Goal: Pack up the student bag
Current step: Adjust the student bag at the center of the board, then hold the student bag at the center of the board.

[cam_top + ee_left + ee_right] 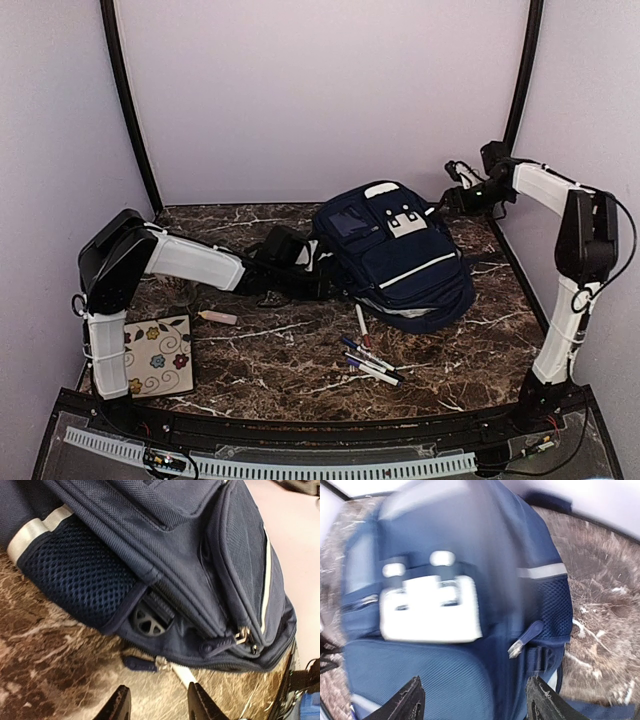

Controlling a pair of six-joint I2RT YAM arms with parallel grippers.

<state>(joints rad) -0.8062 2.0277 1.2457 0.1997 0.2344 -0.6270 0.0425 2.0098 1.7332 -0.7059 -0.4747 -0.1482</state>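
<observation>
**Near edge, left.** Floral-patterned square pad (pixel 160 357), flat on the marble tabletop (pixel 270 385), just beside the left arm's base.

**Near edge, centre.** Cluster of markers (pixel 368 362), loose and lying at crossed angles. One further single marker (pixel 361 325) lies between the cluster and the bag.

**Left of centre.** Small pale pink stick (pixel 218 317), lying apart from everything else; too small to identify.

**Centre.** The student bag (pixel 400 255), navy, lying on the tabletop with its front upward and its white patch (pixel 405 222) towards the back wall.
- Mesh side pocket (pixel 75 575) faces the left wrist camera.
- A dark plastic strap buckle (pixel 150 620) sits just outside the pocket, at its lower end.
- A metal zip pull (pixel 242 634) hangs at the front pocket's corner.

**Left gripper** (pixel 159 705). Low at the bag's left flank, fingers parted with nothing between them, near the fabric but not touching it.

**Far right.** Right gripper (pixel 475 702), held above the bag's top end with its fingers spread wide. The wrist view is smeared, but they appear to hold nothing.
</observation>
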